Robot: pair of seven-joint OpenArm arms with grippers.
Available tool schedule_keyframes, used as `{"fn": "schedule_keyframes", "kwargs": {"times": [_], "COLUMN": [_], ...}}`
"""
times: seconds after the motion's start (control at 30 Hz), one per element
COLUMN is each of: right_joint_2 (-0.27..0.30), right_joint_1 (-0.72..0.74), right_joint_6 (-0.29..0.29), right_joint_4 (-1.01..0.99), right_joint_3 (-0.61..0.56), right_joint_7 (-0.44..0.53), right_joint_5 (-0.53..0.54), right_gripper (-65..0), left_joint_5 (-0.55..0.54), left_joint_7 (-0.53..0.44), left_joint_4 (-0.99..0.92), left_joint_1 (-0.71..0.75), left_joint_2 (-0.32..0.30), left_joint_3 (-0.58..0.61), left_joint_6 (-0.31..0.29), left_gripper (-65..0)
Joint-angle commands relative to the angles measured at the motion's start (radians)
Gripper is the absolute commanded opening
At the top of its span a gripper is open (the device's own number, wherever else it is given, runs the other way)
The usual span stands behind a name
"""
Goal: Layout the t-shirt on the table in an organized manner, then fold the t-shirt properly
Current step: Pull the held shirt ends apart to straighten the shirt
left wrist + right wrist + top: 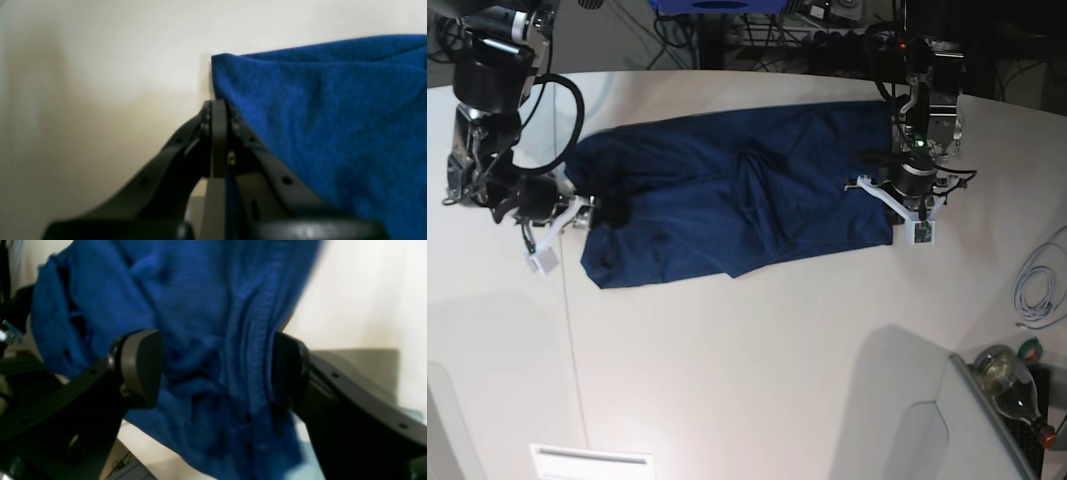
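The dark navy t-shirt (727,200) lies spread sideways across the white table (747,380), with wrinkles through its middle. My left gripper (899,205) is at the shirt's right edge. In the left wrist view this gripper (218,108) has its jaws closed, with a strip of the blue fabric (333,116) pinched between them and the rest draped to the right. My right gripper (592,212) is at the shirt's left edge. In the right wrist view it (215,370) stands wide open, with bunched shirt fabric (200,323) hanging between its two pads (143,366).
A thin dark seam line (573,340) runs down the table at the left. A white cable (1032,285) and a bottle (1012,375) lie at the right, off the curved table edge. A white label (592,462) sits at the bottom edge. Cables and equipment crowd the far side.
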Motion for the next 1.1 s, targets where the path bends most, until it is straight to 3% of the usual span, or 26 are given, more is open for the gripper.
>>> {"fn": "schedule_keyframes", "kwargs": {"times": [0.0,0.6,0.9,1.07], "right_joint_2": [-0.010,-0.043,-0.047,-0.047], "right_joint_1": [-0.012,-0.008,0.008,0.020], "right_joint_6": [-0.010,-0.010,-0.010,-0.010], "right_joint_4": [-0.005,-0.005,-0.005,-0.013], "right_joint_3": [-0.013,-0.035,-0.035,-0.035], "right_joint_7": [-0.058,-0.101,-0.102,-0.097], "right_joint_5": [-0.054,-0.056,-0.056,-0.056], "right_gripper": [-18.8,-19.7,-20.0,-33.8], "left_joint_5": [0.001,0.001,0.001,0.001], "left_joint_7": [-0.020,-0.022,-0.022,-0.020], "left_joint_4": [0.009,-0.043,0.021,0.046], "left_joint_1": [-0.025,-0.060,-0.010,0.050], "left_joint_2": [-0.005,0.035,0.004,-0.041], "left_joint_3": [-0.002,-0.002,-0.014,-0.014], "left_joint_6": [0.003,0.003,0.003,0.005], "left_gripper": [-65.0,-65.0,-65.0,-65.0]}}
